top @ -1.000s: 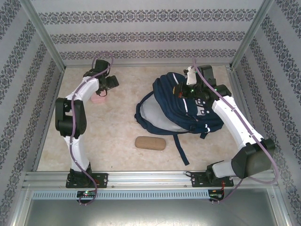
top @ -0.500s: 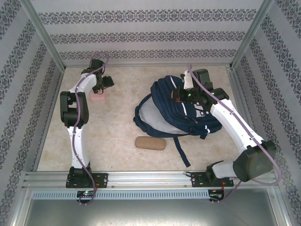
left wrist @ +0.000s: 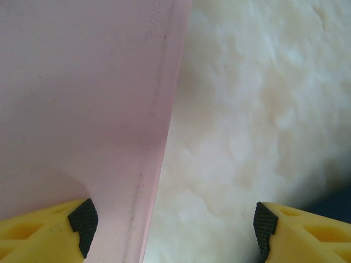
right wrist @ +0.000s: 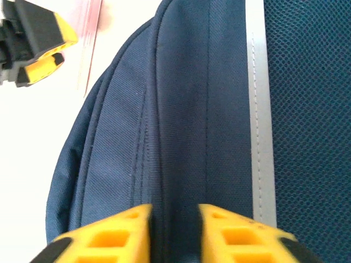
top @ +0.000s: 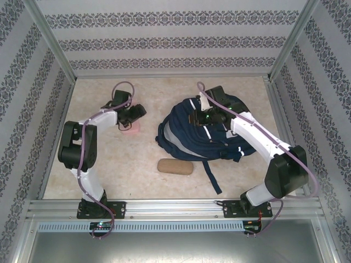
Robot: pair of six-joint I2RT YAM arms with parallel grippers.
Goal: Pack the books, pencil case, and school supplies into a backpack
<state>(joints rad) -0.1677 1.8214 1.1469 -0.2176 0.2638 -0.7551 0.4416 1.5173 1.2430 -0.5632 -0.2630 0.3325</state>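
Beige marbled tabletop [top: 126, 159], patterned walls [top: 164, 41]; left jaws wide apart, right jaws slightly parted over backpack [top: 181, 137].

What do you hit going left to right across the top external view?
Left arm's black elbow joint → pale pink flat item → large navy-blue fabric backpack → right arm's black elbow joint.

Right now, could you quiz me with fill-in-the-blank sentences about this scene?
1. The right gripper is over the navy ___.
2. The left gripper, jaws ___, hovers at the edge of a flat pink item.
3. The tan pencil case lies on the ___, not yet packed.
Missing: backpack; open; table.
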